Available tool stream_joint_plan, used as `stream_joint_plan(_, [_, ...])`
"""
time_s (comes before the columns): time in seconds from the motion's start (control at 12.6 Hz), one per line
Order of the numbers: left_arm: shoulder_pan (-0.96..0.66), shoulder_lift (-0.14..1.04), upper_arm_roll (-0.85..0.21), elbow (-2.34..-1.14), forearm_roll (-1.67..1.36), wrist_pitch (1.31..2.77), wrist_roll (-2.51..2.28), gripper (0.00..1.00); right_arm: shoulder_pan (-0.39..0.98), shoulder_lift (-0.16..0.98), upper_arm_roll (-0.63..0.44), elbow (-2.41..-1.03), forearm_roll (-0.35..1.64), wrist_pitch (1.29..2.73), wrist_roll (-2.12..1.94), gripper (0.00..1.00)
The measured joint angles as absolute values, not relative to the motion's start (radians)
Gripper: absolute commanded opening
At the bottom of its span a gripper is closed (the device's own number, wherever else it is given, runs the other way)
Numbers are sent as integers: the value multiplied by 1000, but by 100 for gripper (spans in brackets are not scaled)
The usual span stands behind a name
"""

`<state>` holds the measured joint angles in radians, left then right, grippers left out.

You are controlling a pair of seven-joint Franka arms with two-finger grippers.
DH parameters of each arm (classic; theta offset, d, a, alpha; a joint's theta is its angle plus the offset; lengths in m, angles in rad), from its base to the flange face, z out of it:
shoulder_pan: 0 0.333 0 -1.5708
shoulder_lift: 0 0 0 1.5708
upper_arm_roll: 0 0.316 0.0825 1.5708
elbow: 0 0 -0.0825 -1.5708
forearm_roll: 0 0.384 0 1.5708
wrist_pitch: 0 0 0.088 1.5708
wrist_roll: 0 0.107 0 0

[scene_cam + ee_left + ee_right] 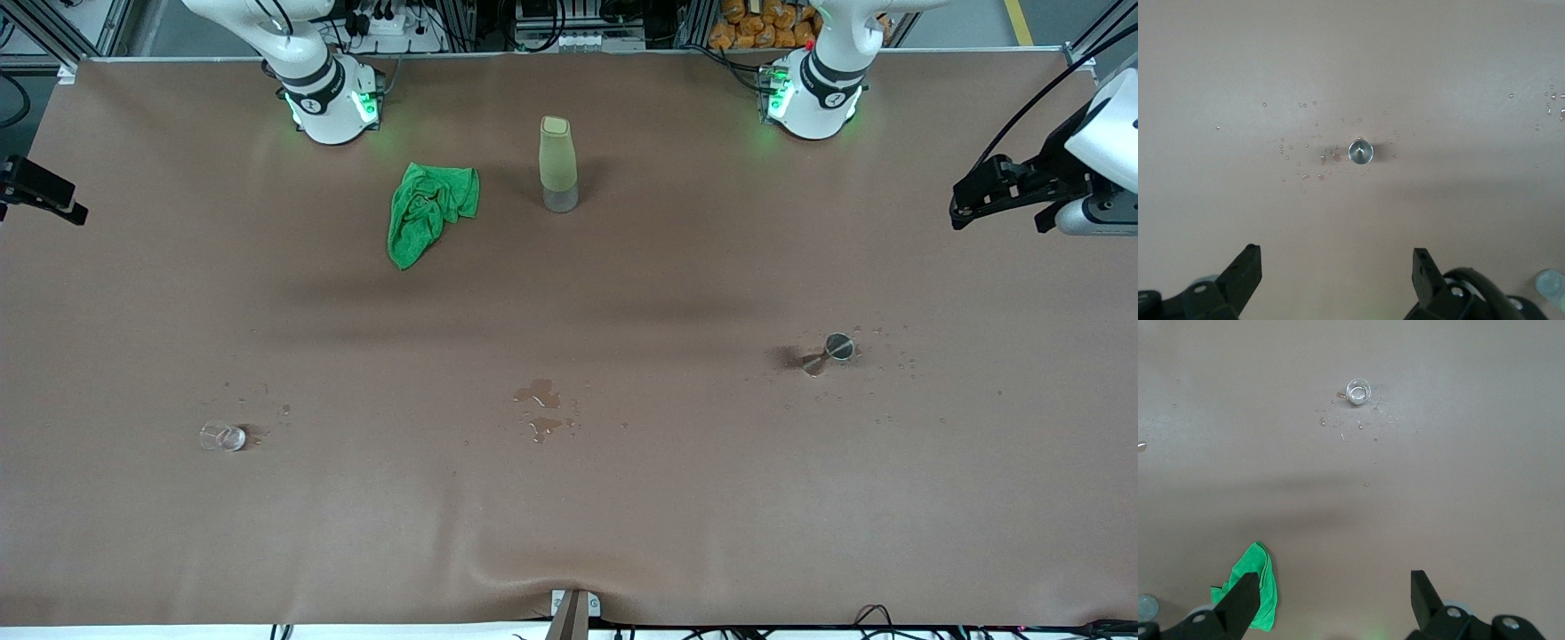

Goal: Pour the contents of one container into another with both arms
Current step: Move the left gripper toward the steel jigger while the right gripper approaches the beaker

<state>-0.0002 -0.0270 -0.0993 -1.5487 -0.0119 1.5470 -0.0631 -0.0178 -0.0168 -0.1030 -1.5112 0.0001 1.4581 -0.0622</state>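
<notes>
The two containers for the pouring are both on the table (pixel 622 533) and neither is held: a small clear glass (pixel 222 436) stands near the front camera toward the right arm's end, and a small metal measuring cup (pixel 834 348) stands toward the left arm's end, a little farther from the camera than the glass. The step in hand seems to be the very start, the approach before any grasp. The left gripper (pixel 1335 277) hangs high over the metal cup with its fingers spread wide and nothing between them; the right gripper (pixel 1331 600) hangs high over the table, between the green cloth (pixel 429 211) and the glass, also released and empty. The next move calls for each arm to come down on its own container and close on it without tipping it, because both are small and light. The glass looks to hold a little clear liquid, but I cannot tell how much; the metal cup looks almost empty. Water drops (pixel 1318 160) lie around the metal cup, some also near the glass, and a small puddle (pixel 540 409) lies between the two containers. A tall pale green bottle (pixel 557 164) stands upright beside the cloth, near the bases.
</notes>
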Motion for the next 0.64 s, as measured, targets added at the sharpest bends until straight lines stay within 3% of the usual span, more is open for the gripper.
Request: stream_joint_plan(0.64, [7,-29,-88,-1547,-12,1547,-65,100,-18,-26,-102,-1508,0,1461,-97,100])
